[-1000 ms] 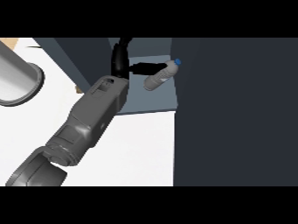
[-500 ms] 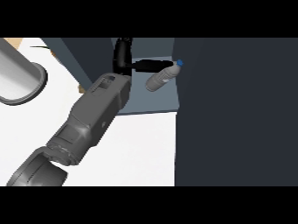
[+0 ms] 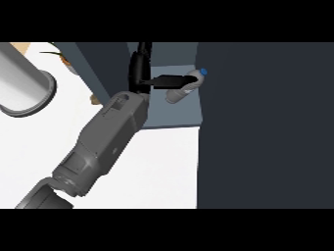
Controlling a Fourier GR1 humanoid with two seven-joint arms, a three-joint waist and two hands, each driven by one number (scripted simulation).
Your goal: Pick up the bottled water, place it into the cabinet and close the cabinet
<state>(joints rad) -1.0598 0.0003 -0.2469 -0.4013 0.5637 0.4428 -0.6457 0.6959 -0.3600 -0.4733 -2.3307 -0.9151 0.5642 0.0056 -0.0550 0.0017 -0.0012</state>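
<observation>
Left hand [image 3: 142, 73] is seen inside the cabinet [image 3: 171, 116], fingers [image 3: 166, 81] curled round the bottled water [image 3: 178, 94]. Bottle is held tilted, blue cap beyond the fingertips.

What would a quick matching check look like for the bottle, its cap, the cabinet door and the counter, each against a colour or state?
Things:
1. bottle
2. cap
3. door
4. counter

Colour or state:
A. white
B. blue
C. dark, filling the view's right side
D. tilted, held in the fingers of the left hand

Pairs: 1-D, 2-B, 3-C, 4-A.
</observation>
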